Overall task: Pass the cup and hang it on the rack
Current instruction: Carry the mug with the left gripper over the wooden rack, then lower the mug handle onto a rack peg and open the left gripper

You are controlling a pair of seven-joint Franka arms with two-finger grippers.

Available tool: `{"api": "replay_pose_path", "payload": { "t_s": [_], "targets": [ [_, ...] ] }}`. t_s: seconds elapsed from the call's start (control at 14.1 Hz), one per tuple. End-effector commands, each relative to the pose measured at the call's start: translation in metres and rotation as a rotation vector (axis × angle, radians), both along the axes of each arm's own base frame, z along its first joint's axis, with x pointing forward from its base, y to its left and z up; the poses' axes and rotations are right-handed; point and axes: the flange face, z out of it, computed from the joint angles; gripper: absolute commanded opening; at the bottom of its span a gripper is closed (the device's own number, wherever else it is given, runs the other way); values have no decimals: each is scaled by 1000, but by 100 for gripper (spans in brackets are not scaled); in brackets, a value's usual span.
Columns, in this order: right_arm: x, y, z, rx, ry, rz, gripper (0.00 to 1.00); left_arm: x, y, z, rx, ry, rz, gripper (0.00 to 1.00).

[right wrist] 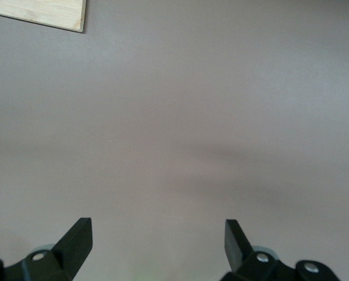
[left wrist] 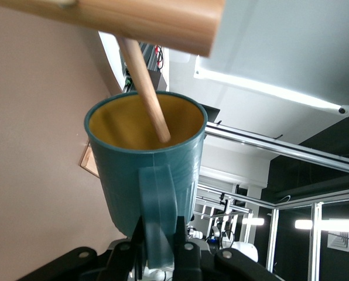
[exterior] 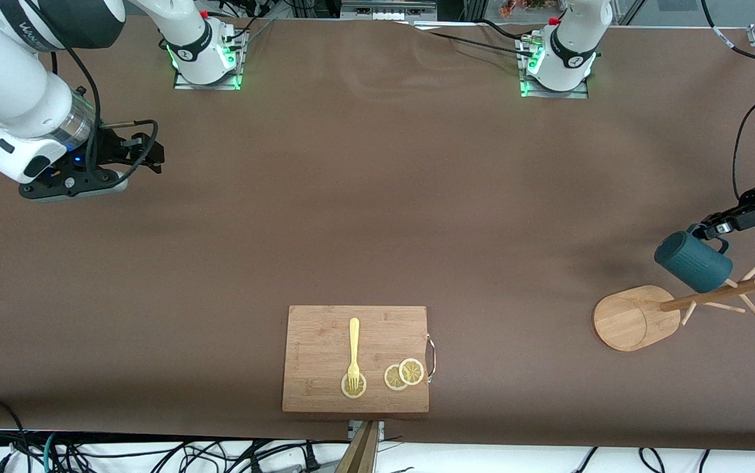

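Teal cup (exterior: 692, 263) is held in the air by its loop handle (left wrist: 158, 216), clamped in the left pincer (exterior: 719, 231) at the left arm's end of the surface (exterior: 377, 217). The cup tilts with its closed bottom toward the front camera and its mouth turned toward the rack (exterior: 673, 309). The left wrist view shows the yellow-ochre inside with one thin peg (left wrist: 146, 88) entering the mouth; the peg's tip lies against the inner wall or just short of it, and which of the two cannot be told. The handle is not on any peg. The rack's oval base (exterior: 627, 318) sits on the surface directly under the left pincer's load, and its central post (exterior: 712, 295) runs past the cup, just beside the cup wall. The right pincer (exterior: 144, 151) hangs over bare surface at the right arm's end, well apart from the cup and rack; its jaws stand wide and hold nothing, as the right wrist view confirms with both fingers (right wrist: 75, 237) spread and brown cloth between them. This arm waits. Between the two pincers, and nearer to the front camera than either arm's base, lies a wooden cutting board (exterior: 325, 341) with a metal handle (exterior: 431, 357). On the board rest a pale yellow fork (exterior: 353, 348), its tines on one lemon slice (exterior: 353, 386), and two more overlapping lemon slices (exterior: 404, 374) beside it.
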Motion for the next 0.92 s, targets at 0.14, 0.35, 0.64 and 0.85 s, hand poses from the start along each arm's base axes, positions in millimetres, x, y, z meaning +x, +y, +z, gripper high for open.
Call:
{"api": "replay_pose_path", "payload": {
  "t_s": [0.14,0.35,0.64,0.85],
  "targets": [
    [2,1,5,-11,-10,13,100,14,15,16,21,-36,-3,0],
    [2,1,5,-11,-10,13,100,14,26,22,49,-47,-5,0],
    [2,1,5,-11,-10,13,100,7,35,4,49,-51,6,0],
    [2,1,5,-11,-10,13,100,10,41,-3,50,-49,6,1]
  ]
}}
